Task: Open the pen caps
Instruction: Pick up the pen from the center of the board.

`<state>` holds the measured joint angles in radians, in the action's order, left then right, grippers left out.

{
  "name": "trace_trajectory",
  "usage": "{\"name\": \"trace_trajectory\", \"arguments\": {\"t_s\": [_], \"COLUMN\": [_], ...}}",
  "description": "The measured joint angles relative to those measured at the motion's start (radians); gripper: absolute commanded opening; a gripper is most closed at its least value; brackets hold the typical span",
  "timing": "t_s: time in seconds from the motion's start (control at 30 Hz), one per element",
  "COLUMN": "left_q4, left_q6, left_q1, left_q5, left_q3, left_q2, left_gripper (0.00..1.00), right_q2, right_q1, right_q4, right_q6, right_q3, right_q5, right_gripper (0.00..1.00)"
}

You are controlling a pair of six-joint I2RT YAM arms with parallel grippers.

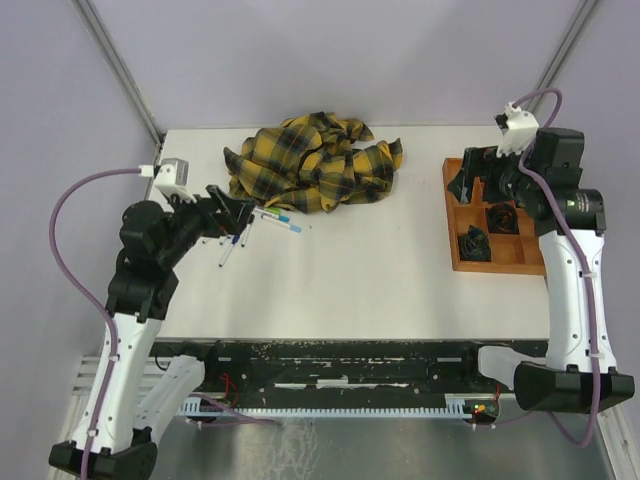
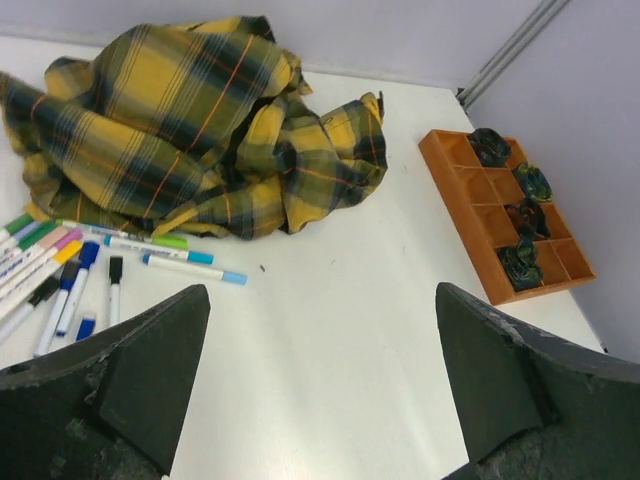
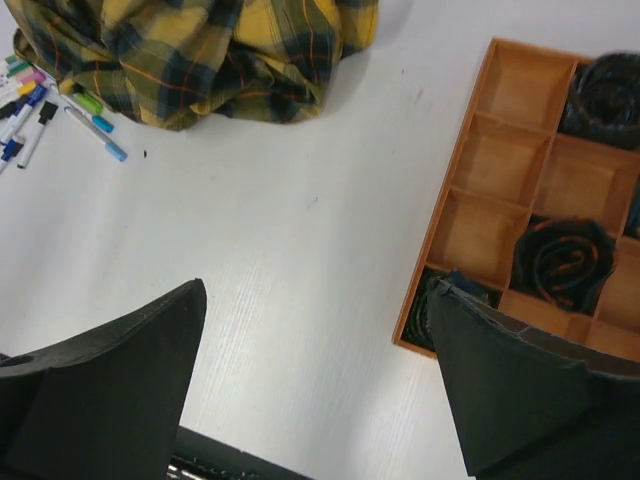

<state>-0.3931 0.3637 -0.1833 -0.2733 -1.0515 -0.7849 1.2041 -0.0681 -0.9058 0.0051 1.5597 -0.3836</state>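
We see the left gripper (image 2: 320, 400) and right gripper (image 3: 318, 400) with jaws wide open and empty, the pens (image 2: 185, 266) lying at the counter's (image 1: 350, 280) nine o'clock beside the plaid cloth (image 2: 180, 120); light, stiff and slippery, we judge them best pinched mid-barrel, the pen caps (image 2: 170, 242) pulled off endwise.

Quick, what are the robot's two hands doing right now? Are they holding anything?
Left hand: open, holding nothing.
Right hand: open, holding nothing.
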Motion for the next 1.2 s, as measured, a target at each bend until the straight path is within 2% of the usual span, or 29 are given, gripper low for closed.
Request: {"name": "trace_trajectory", "arguments": {"t_s": [0.37,0.53,0.7,0.8,0.93,1.1,1.2], "left_q4": [0.032,0.069,0.113,0.114,0.088,0.016,-0.003], "left_q6": [0.141,0.22,0.275,0.277,0.249,0.12,0.034], "left_q1": [0.097,0.117,0.127,0.13,0.132,0.134,0.136], "left_q5": [-0.009,-0.019,-0.02,0.001,0.043,0.143,0.206], "left_q3": [0.363,0.491,0.578,0.577,0.515,0.338,0.266], "left_q2": [0.312,0.358,0.338,0.272,0.14,-0.054,-0.134], "left_gripper": [0.99,0.98,0.97,0.94,0.87,0.85,0.75], "right_q2": [-0.14,-0.19,-0.211,-0.211,-0.222,-0.251,-0.247], "right_q1": [0.029,0.036,0.039,0.04,0.042,0.044,0.047], "right_q4": [0.078,0.159,0.241,0.272,0.272,0.238,0.227], "right_q6": [0.078,0.068,0.043,0.007,-0.129,-0.275,-0.321], "right_q3": [-0.302,-0.43,-0.545,-0.593,-0.639,-0.668,-0.668], "right_q5": [0.067,0.055,-0.01,-0.054,-0.192,-0.343,-0.389], "right_gripper": [0.99,0.99,0.99,0.99,0.99,0.99,0.99]}}
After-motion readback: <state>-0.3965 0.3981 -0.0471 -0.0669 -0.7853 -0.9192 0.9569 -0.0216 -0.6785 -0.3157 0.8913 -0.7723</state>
